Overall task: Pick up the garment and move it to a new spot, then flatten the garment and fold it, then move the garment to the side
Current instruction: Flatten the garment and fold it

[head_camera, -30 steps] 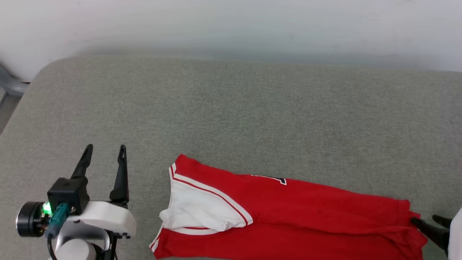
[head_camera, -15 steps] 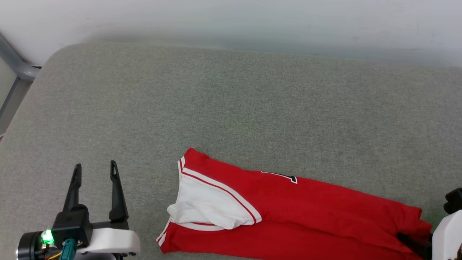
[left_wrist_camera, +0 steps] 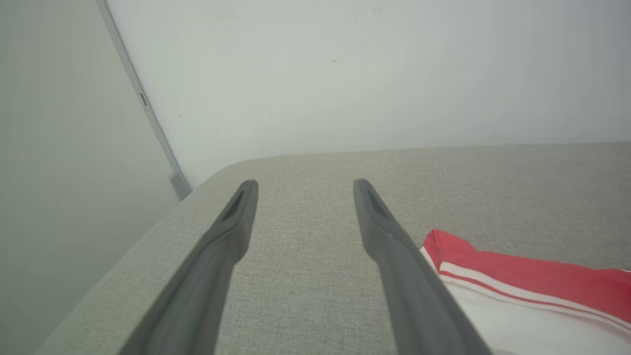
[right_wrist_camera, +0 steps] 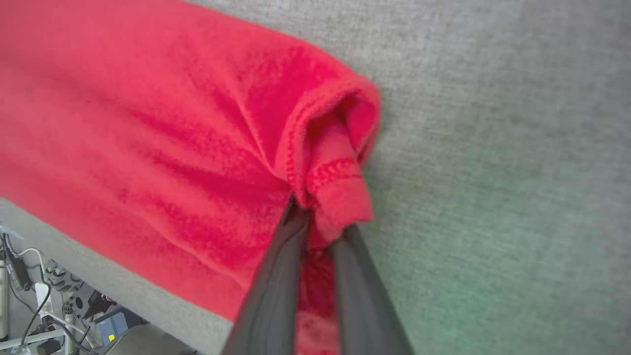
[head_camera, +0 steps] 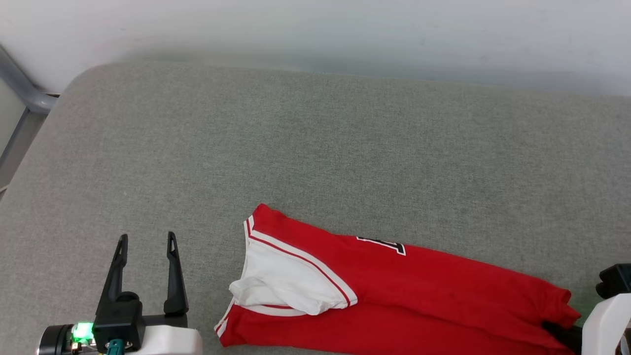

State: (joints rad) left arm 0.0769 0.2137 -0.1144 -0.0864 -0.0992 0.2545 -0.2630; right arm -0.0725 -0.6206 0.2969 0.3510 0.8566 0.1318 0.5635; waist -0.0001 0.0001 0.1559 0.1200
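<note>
Right hand pinches the garment at its hem, left hand spread; dark print unreadable

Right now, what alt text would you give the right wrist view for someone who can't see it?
The right gripper, its two dark fingers nearly together, pinches a bunched hem corner of the red knit T-shirt lying on the grey woven fabric surface. Cables show beyond its edge at lower left.
</note>
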